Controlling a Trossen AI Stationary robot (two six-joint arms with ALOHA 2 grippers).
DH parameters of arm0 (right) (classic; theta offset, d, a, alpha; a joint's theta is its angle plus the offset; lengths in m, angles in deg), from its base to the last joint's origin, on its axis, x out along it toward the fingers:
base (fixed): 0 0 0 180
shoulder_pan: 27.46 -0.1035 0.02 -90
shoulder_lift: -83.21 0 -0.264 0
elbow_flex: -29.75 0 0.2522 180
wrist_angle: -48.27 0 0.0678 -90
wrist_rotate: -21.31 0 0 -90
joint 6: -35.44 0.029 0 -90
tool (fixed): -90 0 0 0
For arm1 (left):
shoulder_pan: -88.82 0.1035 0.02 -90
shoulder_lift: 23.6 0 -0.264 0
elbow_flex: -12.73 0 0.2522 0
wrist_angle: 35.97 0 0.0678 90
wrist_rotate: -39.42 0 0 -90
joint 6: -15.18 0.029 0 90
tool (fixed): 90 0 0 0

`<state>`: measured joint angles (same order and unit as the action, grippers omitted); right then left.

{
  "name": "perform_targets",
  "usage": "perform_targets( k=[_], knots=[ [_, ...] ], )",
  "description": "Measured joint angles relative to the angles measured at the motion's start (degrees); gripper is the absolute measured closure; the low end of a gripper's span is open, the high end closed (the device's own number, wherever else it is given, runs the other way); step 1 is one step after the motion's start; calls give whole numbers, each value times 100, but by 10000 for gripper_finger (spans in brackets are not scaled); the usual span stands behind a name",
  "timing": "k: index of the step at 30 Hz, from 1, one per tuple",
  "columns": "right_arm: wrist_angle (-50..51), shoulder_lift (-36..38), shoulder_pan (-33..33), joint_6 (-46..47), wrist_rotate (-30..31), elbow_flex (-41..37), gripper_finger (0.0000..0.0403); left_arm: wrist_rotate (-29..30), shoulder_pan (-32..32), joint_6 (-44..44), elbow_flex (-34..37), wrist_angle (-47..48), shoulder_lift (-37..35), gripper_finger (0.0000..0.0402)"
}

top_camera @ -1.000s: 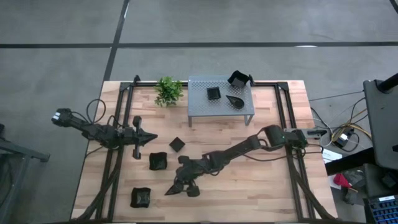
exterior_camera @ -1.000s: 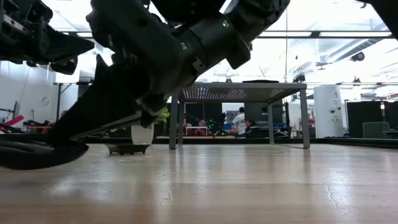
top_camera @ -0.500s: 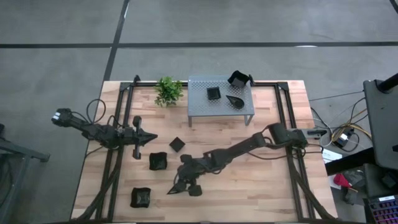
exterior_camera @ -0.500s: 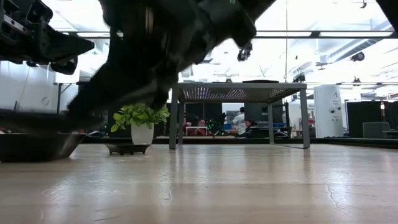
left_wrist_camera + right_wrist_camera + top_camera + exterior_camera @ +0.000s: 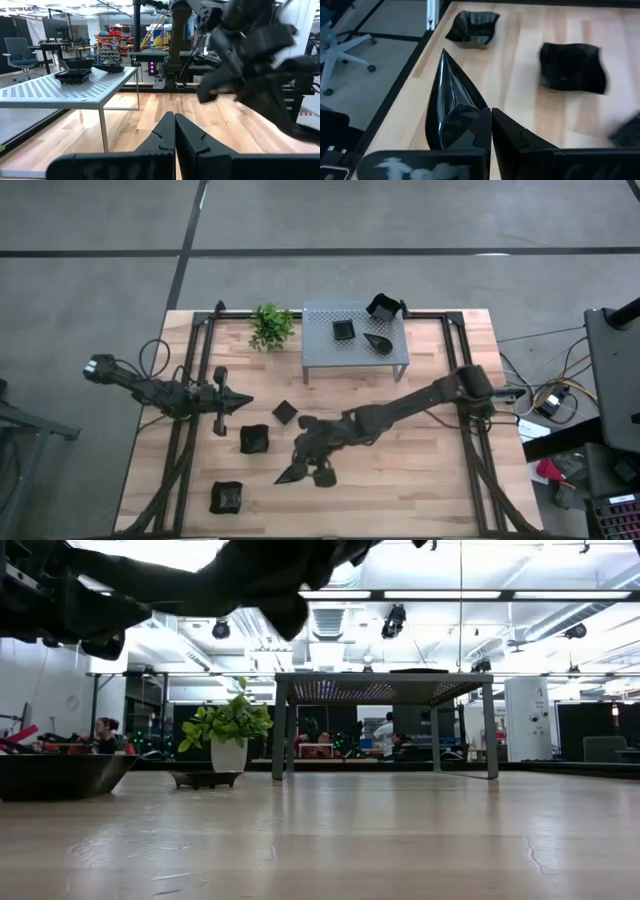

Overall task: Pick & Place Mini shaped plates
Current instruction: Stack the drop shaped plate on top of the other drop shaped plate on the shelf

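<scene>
Jaws of the right gripper (image 5: 490, 122) pinch a teardrop plate (image 5: 451, 107) by its rim above the table's near middle; its point juts ahead, away from the shelf (image 5: 355, 340).

wooden table (image 5: 420, 480), black dishes (image 5: 255, 439), plant (image 5: 270, 326), perforated shelf (image 5: 325, 352)

My right claw (image 5: 296, 472) is hanging over the wooden table (image 5: 420, 490), clamping a black teardrop plate (image 5: 451, 107). Two black wavy-rimmed dishes (image 5: 254, 439) (image 5: 227, 497) are lying leftward; the grey perforated metal shelf (image 5: 355, 340) is standing behind, bearing three plates.
</scene>
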<state>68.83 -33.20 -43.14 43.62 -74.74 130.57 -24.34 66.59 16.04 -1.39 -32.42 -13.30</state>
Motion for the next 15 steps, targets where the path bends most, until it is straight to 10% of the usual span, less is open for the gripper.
perform_targets(
  k=[15],
  knots=[
    [552,2680,370,653,1394,-2015,395,0,1,0,0,4,0,401]
  ],
)
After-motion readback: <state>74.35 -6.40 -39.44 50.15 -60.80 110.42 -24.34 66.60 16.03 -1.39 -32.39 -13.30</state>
